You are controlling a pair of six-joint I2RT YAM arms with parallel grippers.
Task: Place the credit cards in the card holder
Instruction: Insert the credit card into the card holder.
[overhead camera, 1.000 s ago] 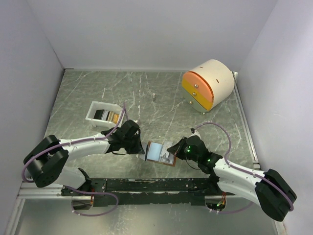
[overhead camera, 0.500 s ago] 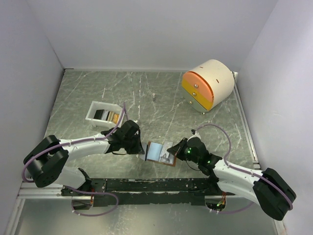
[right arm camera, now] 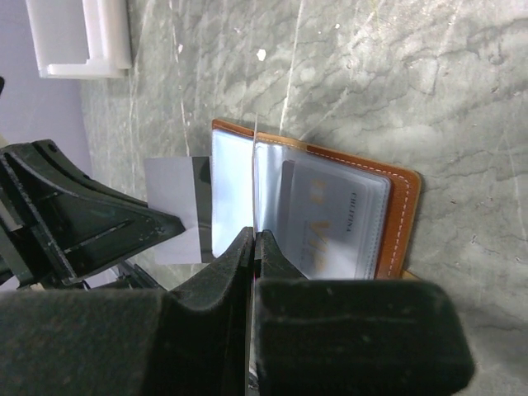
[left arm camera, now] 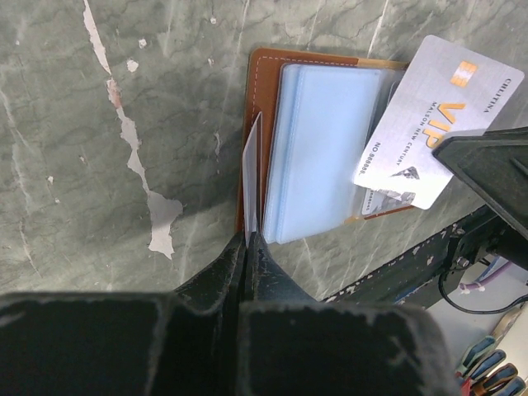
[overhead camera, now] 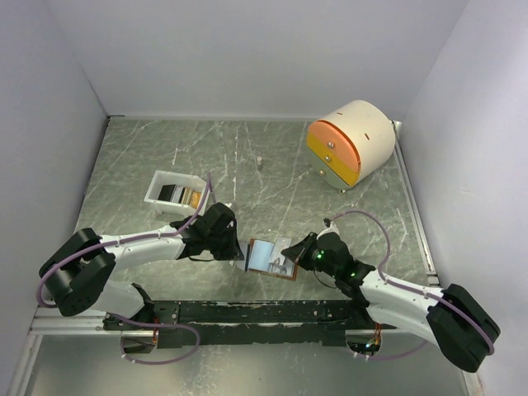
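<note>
The card holder [overhead camera: 261, 255] lies open near the table's front, brown outside [left arm camera: 262, 63] with pale blue pockets [left arm camera: 318, 157]. My left gripper [overhead camera: 244, 252] [left arm camera: 252, 239] is shut on a silver card with a black stripe and holds it up on edge. My right gripper [overhead camera: 297, 252] [right arm camera: 254, 237] is shut on a silver VIP credit card [left arm camera: 425, 115] [overhead camera: 283, 247]. The card is tilted over the holder's right half, its far end at the clear pocket. The right wrist view shows it only as a thin edge [right arm camera: 255, 181]. More credit cards [overhead camera: 183, 195] lie in the white tray.
The white tray [overhead camera: 157, 191] [right arm camera: 82, 37] stands behind the left arm. A cream-and-orange round drawer unit [overhead camera: 351, 142] sits at the back right. A small pale object [overhead camera: 259, 162] stands mid-table. The black base rail [overhead camera: 272, 312] runs along the near edge.
My right gripper has stayed in place with the silver card. The left gripper and its card have stayed put.
</note>
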